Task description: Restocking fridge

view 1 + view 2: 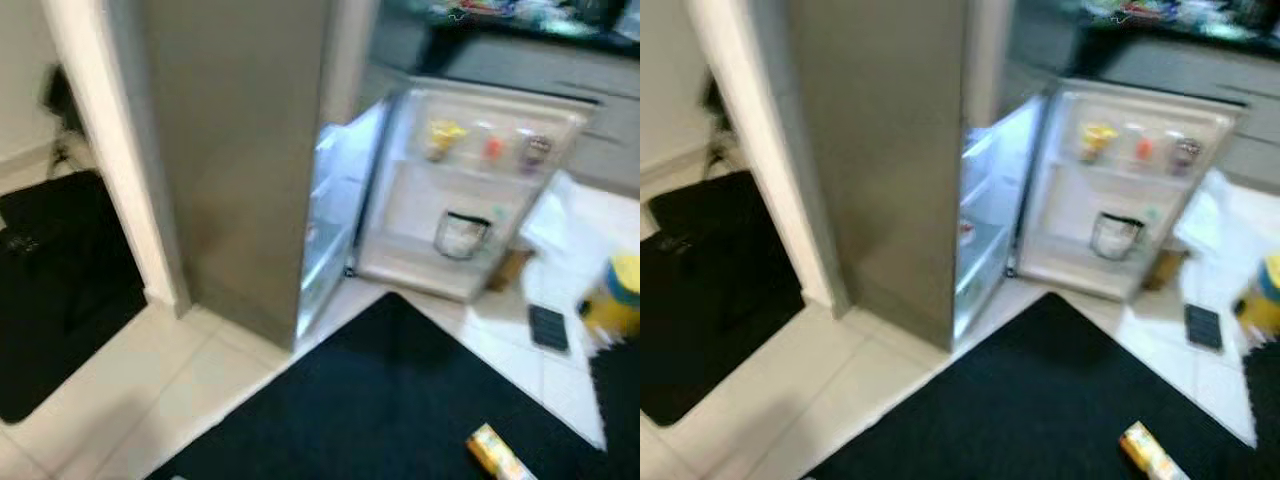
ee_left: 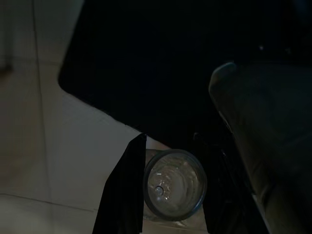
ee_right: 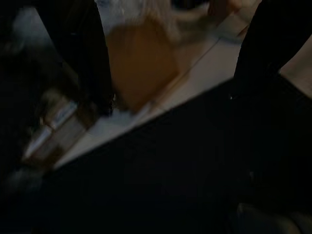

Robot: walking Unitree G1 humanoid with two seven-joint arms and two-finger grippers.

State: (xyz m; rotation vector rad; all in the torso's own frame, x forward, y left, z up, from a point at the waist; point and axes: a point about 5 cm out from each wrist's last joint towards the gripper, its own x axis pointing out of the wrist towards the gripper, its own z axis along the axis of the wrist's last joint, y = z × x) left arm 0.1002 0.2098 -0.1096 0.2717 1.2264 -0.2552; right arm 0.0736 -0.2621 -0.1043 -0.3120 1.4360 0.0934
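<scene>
Glass jar (image 2: pixel 174 185) in left tool (image 2: pixel 170 187); fridge (image 1: pixel 250 150) open.
</scene>
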